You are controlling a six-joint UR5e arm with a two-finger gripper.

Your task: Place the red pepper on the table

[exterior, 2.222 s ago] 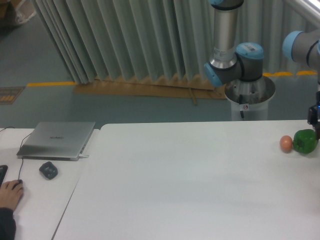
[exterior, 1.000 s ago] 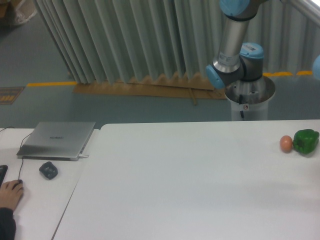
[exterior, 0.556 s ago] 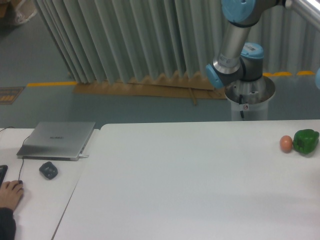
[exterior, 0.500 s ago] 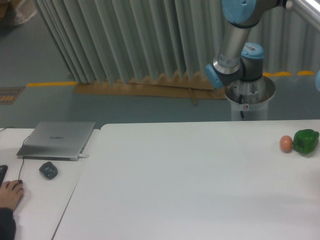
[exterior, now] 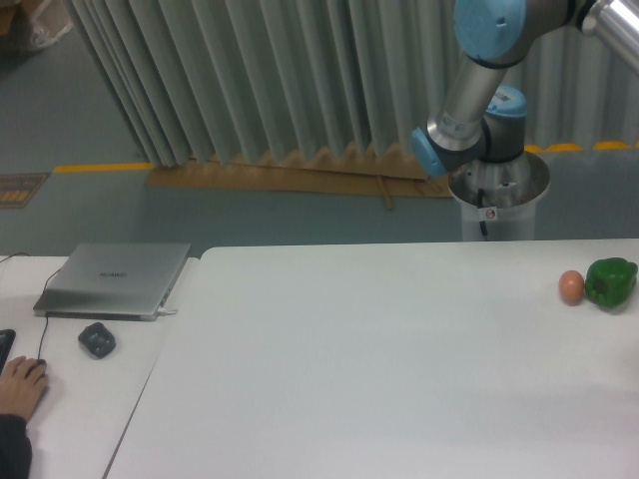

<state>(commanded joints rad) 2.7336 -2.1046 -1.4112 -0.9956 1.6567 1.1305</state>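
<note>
Although the task turns on the red pepper, it shows nowhere in the present view, neither on the bench (exterior: 399,359) nor in the air above it, so where it is cannot be told; I judge it is probably carried out of frame to the right. The jaws are out of view too, so whether they are wide, narrow or holding anything cannot be told. What has changed is the arm (exterior: 477,95): two seconds ago its end hung at the right edge just above the green pepper (exterior: 610,281), and since then it has moved away sideways and down, the upper link swinging from upright to a lean toward the upper right. The green pepper and the egg (exterior: 571,286) just beside it have not moved. On the side desk the laptop (exterior: 113,279), the dark mouse (exterior: 97,339) and a person's hand (exterior: 20,384) sit as before. The placing looks not yet done.
</note>
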